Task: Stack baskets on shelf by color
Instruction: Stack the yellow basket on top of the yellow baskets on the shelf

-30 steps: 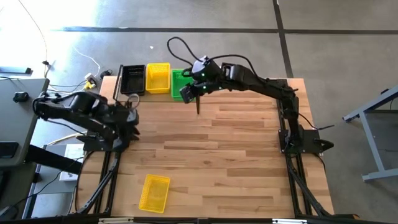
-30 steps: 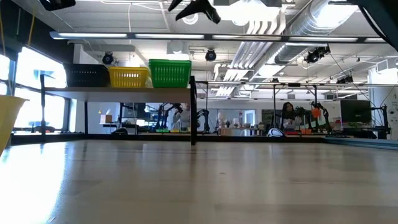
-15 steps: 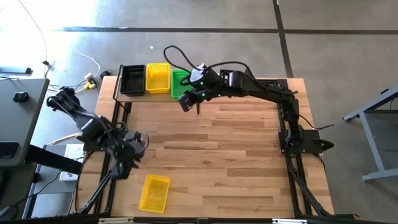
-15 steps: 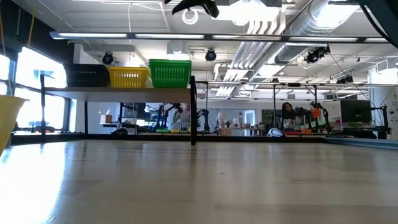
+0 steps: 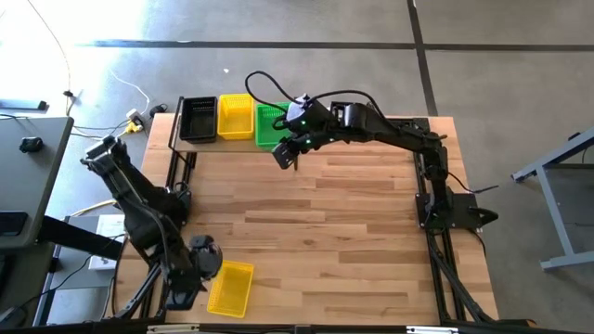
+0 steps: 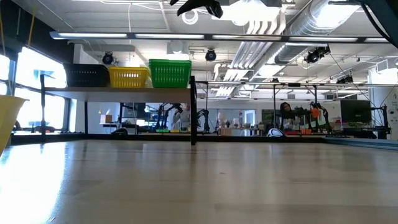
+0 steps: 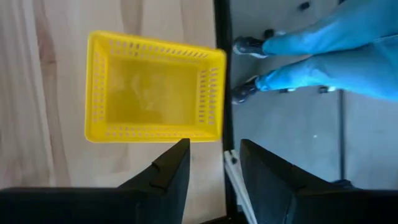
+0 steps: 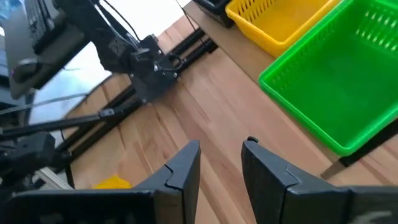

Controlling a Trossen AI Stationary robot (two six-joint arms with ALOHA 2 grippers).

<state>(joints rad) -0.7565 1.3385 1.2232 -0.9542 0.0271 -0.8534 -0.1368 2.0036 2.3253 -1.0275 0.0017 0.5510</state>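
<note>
The shelf (image 6: 118, 91) stands at the table's far edge and carries a black basket (image 5: 198, 118), a yellow basket (image 5: 236, 116) and a green basket (image 5: 267, 123) side by side. Another yellow basket (image 5: 230, 286) (image 7: 155, 87) rests on its base near the table's near-left corner. My left gripper (image 5: 200, 257) (image 7: 214, 158) is open, just beside that basket toward the left edge. My right gripper (image 5: 284, 154) (image 8: 221, 155) is open and hovers high above the table, just in front of the green basket (image 8: 348, 81).
Wide bare wood lies between the shelf and the near yellow basket. The table's left edge and black frame rail (image 7: 219, 12) run close to that basket. A person's legs in blue (image 7: 323, 56) stand on the floor beyond the edge. The left arm's base (image 8: 143, 62) sits at the left side.
My left arm has swung from the table's left-middle toward the near edge and now has its gripper beside the lone yellow basket. The baskets have not moved.
</note>
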